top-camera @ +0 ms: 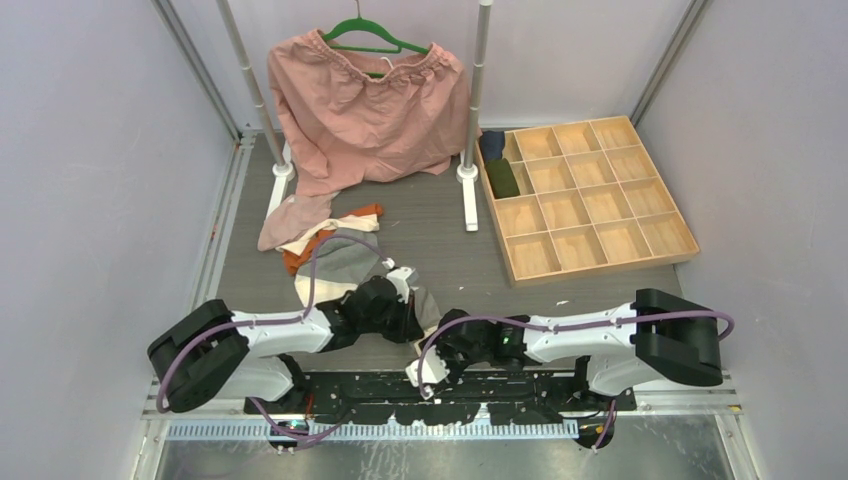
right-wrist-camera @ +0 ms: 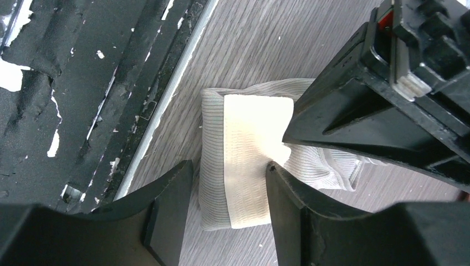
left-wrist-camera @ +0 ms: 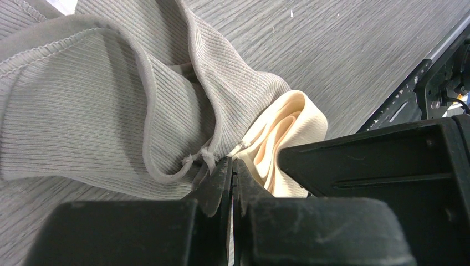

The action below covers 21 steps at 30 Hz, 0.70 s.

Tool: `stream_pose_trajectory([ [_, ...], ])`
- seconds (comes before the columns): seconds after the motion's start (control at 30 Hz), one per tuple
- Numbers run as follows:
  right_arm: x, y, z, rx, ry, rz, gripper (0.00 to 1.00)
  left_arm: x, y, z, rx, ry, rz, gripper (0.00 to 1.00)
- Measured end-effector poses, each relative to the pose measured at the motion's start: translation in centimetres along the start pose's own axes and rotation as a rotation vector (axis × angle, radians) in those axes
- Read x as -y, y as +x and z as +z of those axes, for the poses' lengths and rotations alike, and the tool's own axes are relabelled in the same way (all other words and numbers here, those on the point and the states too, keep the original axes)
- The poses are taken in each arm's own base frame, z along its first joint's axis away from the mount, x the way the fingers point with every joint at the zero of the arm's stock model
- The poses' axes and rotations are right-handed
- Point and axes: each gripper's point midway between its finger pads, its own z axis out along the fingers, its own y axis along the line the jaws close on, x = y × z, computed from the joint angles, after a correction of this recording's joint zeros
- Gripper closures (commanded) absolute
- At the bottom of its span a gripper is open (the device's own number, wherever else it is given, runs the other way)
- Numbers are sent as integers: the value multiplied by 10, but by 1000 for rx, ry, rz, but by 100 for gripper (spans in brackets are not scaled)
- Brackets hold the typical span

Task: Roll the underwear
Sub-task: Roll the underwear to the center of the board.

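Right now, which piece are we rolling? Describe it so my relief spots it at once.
At the near edge of the table, between the left hand and the right hand, lies a folded grey ribbed piece, its hem pinched by the left hand. Unlike the orange, pink and cream pieces heaped behind it, it is grey with one broad cream band.

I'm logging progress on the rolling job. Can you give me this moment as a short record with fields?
left gripper: shut, pinching the hem of the grey underwear
right gripper: open, astride that garment's folded end with the cream band
other underwear: loose heap, pink, cream and orange, unrolled
wooden tray: two dark rolls in its far-left compartments
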Motion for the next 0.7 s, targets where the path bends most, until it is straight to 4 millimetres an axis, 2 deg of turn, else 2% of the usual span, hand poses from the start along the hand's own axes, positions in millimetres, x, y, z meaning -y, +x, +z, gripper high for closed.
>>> stream_pose_trajectory([
  [0.13,1,1,2,-31,-15,28,43,-2,-4,-4,20,-19,1,99],
  [0.27,2,2,1,-40,-10,48,40,-4,-14,-18,76,-39,5,98],
  [0.5,2,3,-3,-27,19,76,36,12,-42,-50,213,6,26,95],
  [0.7,2,2,-11,5,57,100,35,25,-44,-62,235,71,50,96],
])
